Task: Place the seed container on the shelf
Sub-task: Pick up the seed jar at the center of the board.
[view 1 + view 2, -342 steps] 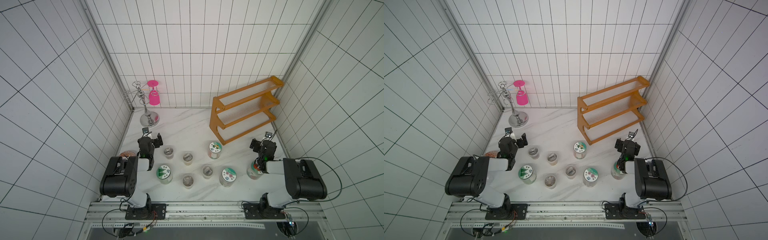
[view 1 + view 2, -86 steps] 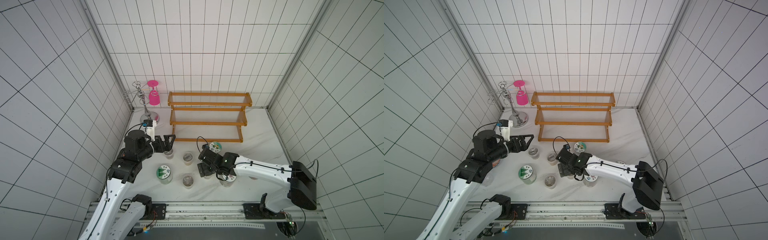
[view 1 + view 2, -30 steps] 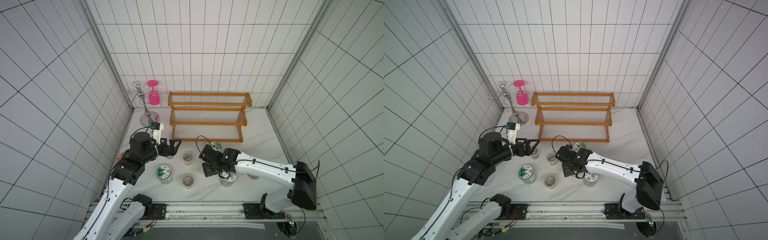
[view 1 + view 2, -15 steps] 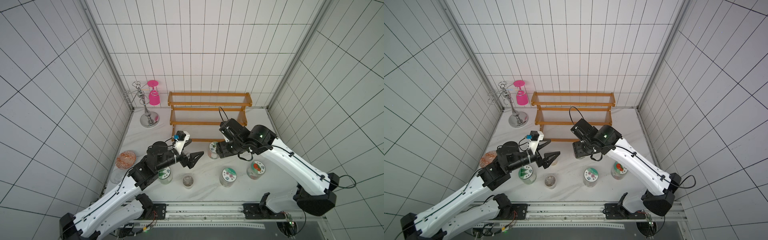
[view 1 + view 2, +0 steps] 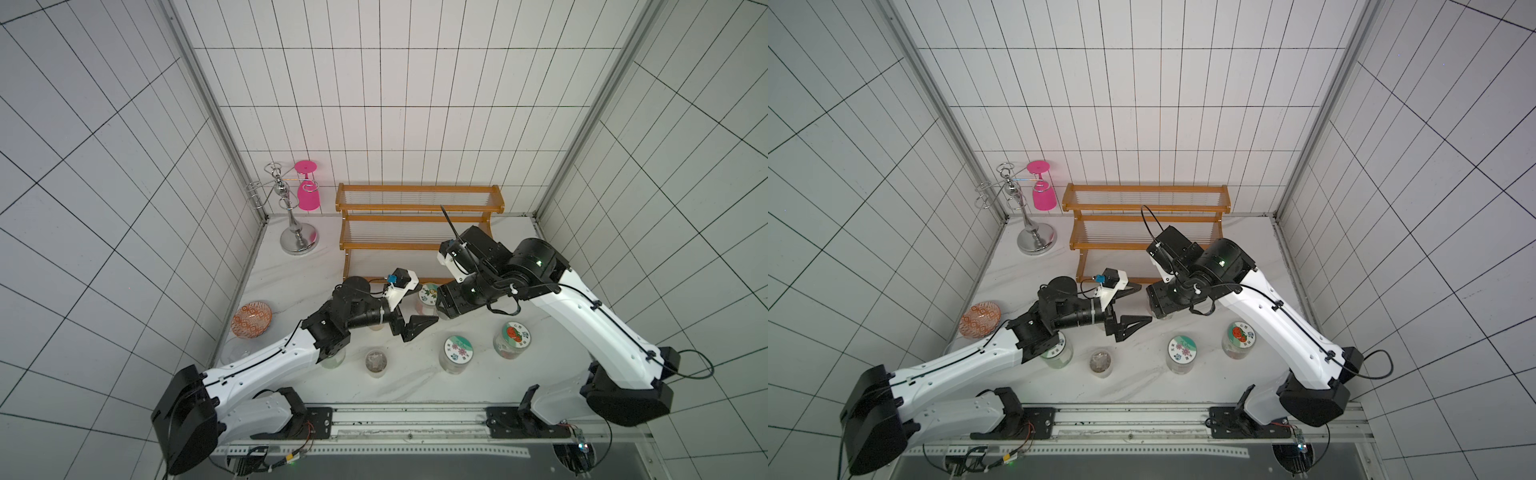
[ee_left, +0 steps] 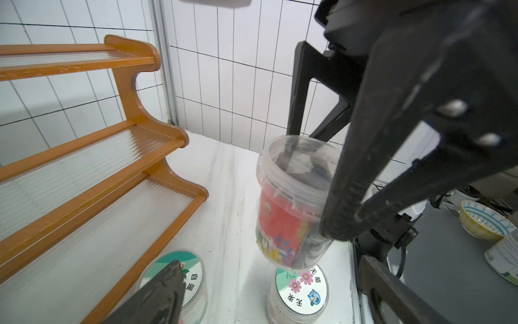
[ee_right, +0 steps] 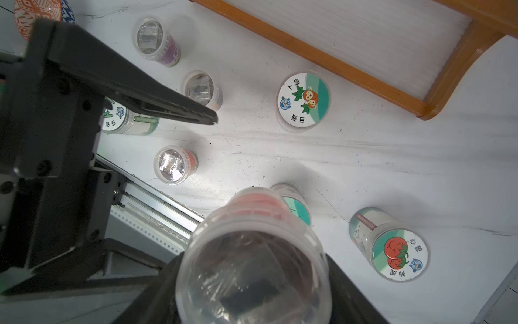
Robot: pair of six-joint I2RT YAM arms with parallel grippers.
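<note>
In both top views a white marbled table (image 5: 291, 282) fills the middle of the frame. The shelf (image 5: 419, 203) stands on it at upper centre, against the back wall, its three steps facing forward. Left of the shelf, the round foot of a chrome stand (image 5: 298, 242) rests on the table. An orange patterned bowl (image 5: 252, 319) lies at the table's left edge.

Below the shelf, jars stand upright and apart:
- a radish-lid jar (image 5: 428, 294) just in front of the lowest step
- a flower-lid jar (image 5: 458, 352) and a tomato-lid jar (image 5: 513, 337) at lower right
- a small lidless jar (image 5: 376, 362) at lower centre
- a green-lid jar (image 5: 1059, 359) at lower left, partly hidden

The right wrist view adds a purple jar (image 7: 162, 47) and a second lidless jar (image 7: 201, 89).
</note>
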